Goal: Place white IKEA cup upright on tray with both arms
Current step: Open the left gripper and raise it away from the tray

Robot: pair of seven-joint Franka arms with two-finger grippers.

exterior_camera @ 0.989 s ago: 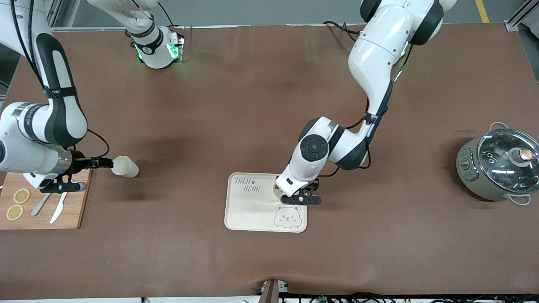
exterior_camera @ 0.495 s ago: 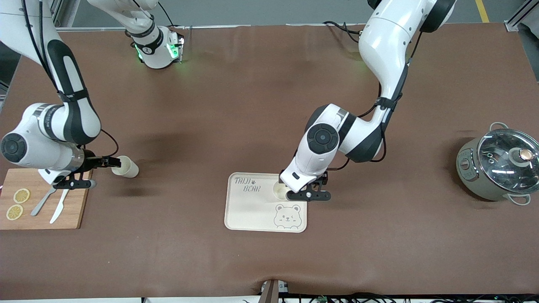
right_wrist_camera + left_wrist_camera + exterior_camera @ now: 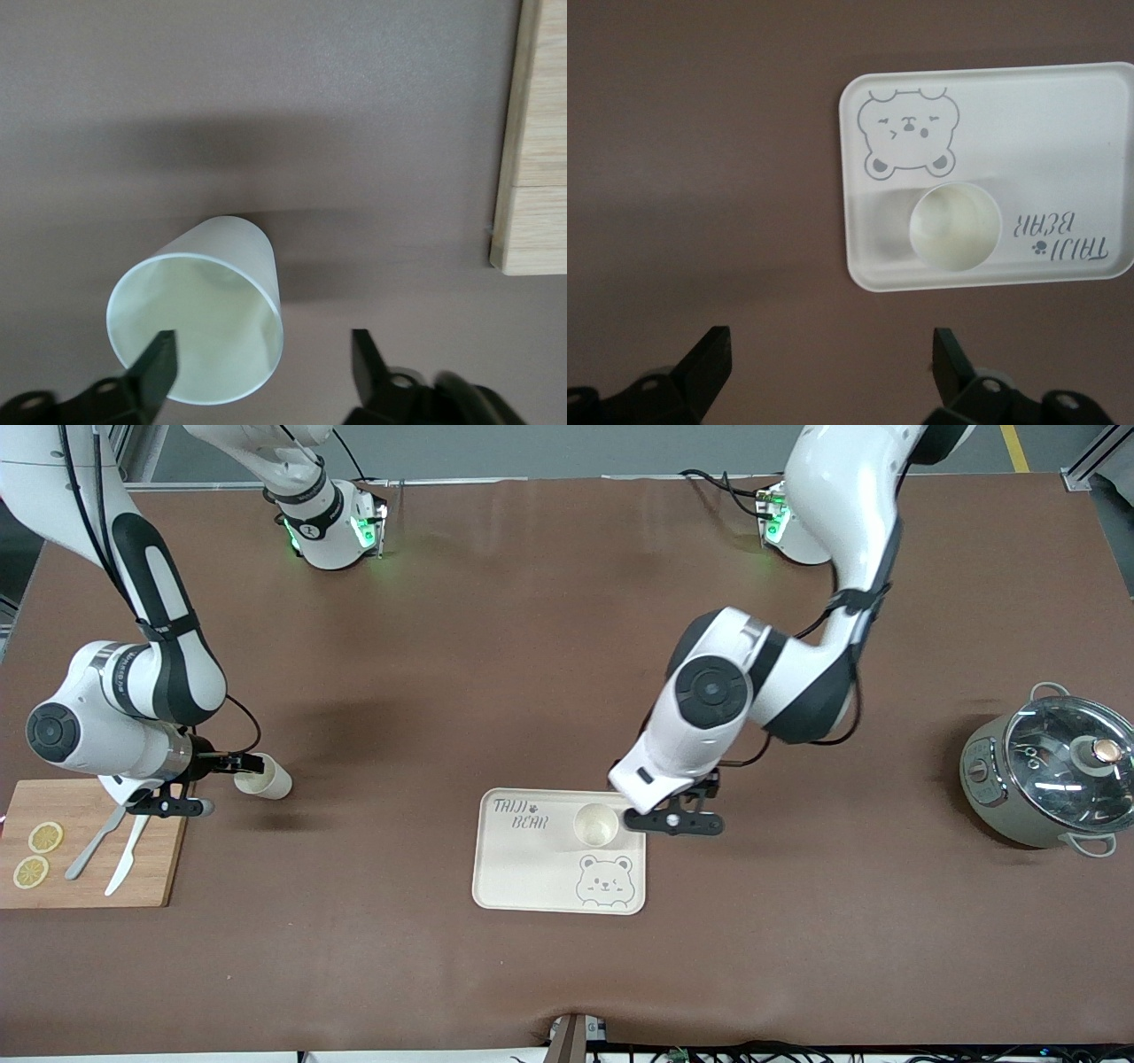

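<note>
Table [image 3: 532,646]: brown covering, both arm bases along its edge farthest from the front camera

Tray [image 3: 532,868]: cream, rounded corners, grey bear face and "TAIJI BEAR" lettering; lies flat near the middle of the table, toward the front camera

Cup on tray [image 3: 595,824]: white, upright, mouth up, standing on the tray between the lettering and the bear face, close to the tray edge at the left arm's end; also seen from above in the left wrist view [image 3: 953,226]

Left gripper [image 3: 678,821]: over bare table just beside the tray edge at the left arm's end, clear of the cup; fingers [image 3: 709,359] spread wide with nothing between them

Second cup [image 3: 262,776]: white, lying on its side on the table beside the cutting board, mouth toward the right gripper

Right gripper [image 3: 232,762]: low at the mouth of the lying cup; fingers [image 3: 158,363] parted, one at the cup's rim [image 3: 199,323], possibly just inside it, the other out over bare table; no grip on the cup

Cutting board [image 3: 89,859]: wooden, at the right arm's end of the table; carries two lemon slices [image 3: 37,854], a knife [image 3: 124,864] and what looks like a spoon [image 3: 93,849]

Pot [image 3: 1045,775]: grey-green, glass lid, at the left arm's end of the table
</note>
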